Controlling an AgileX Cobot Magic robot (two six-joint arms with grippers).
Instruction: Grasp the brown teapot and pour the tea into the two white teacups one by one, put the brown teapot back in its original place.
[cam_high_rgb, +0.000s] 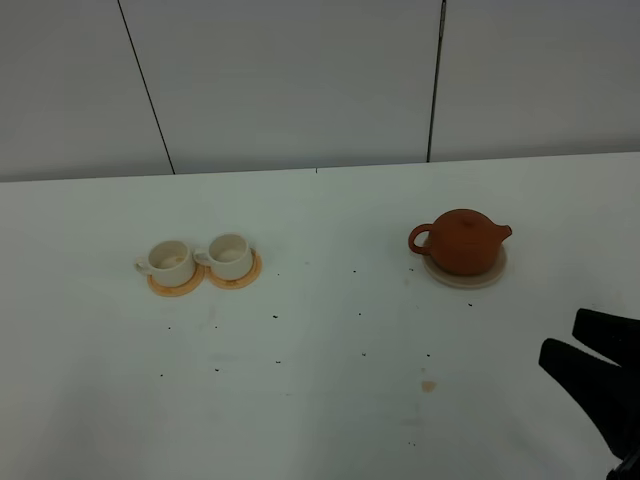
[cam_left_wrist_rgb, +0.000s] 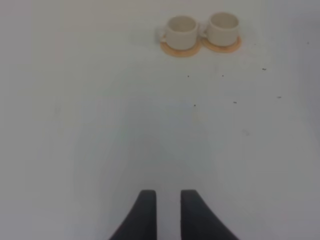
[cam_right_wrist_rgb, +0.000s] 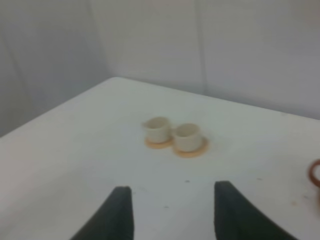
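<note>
In the high view the brown teapot (cam_high_rgb: 460, 240) sits upright, lid on, on the pale saucer (cam_high_rgb: 466, 275). Its handle points to 9 o'clock and its spout to 3 o'clock. The two white teacups (cam_high_rgb: 200, 258) stand well apart from it at 9 o'clock, side by side, each on an orange coaster (cam_high_rgb: 178, 286). The white table (cam_high_rgb: 100, 400) carries dark specks and a small brownish stain (cam_high_rgb: 428, 385).

Only this view shows the whole pot. The right wrist view catches just a sliver of its handle at the frame's edge, and the left wrist view shows the cups alone.

The right pincer (cam_high_rgb: 562, 336) hangs at 5 o'clock from the teapot, released wide and empty, clear of the pot. The left pincer (cam_left_wrist_rgb: 168, 195) shows only in its own wrist view. A narrow slit separates its fingers (cam_left_wrist_rgb: 145, 215) and nothing lies between them, but I cannot tell if it is fully clenched.
</note>
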